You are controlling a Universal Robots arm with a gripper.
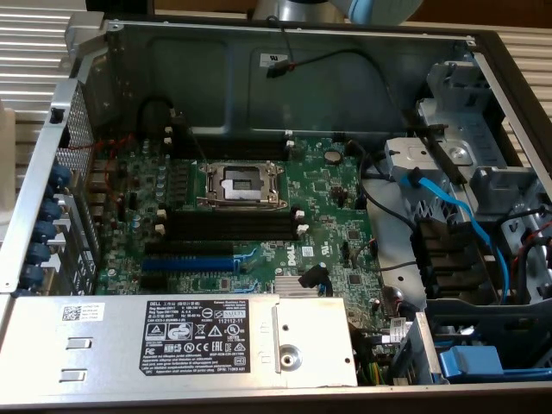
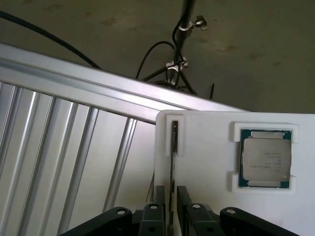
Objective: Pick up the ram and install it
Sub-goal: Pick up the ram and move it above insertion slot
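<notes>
power supply label (image 1: 197,332): DELL | motherboard (image 1: 332,203): DELL logo | processor (image 2: 266,158): print unreadable

Lighting the case (image 1: 216,78) evenly but dimly, shading its corners; glaring off the white tray (image 2: 206,147); silhouetting the hand (image 2: 171,191) darkly against it.

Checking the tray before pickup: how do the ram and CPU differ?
The ram stands on edge in a narrow slot; the CPU lies flat in a square recess. The ram shows as a thin dark strip, the CPU as a broad metal-lidded square. The gripper straddles the ram; the CPU sits apart. Both rest in the white tray.
</notes>
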